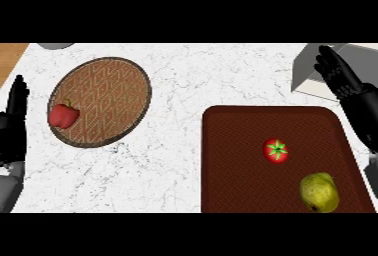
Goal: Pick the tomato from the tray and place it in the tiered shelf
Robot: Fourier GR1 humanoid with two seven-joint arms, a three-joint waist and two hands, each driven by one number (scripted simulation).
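1. The tomato [276,150] lies on the dark red tray [236,165], about at the tray's middle, green stem up, with nothing touching it.
2. A yellow-green pear [318,192] lies at 5 o'clock from the tomato, near it on the same tray.
3. The right hand [343,82] shows at the view's 2 o'clock edge, fingers straight and upward, holding nothing, in front of the grey tiered shelf [307,70].
4. The left hand [13,117] rests at the 9 o'clock edge, open and empty.
5. A red bell pepper [63,115] sits on the round woven plate [107,100] at its 9 o'clock rim.
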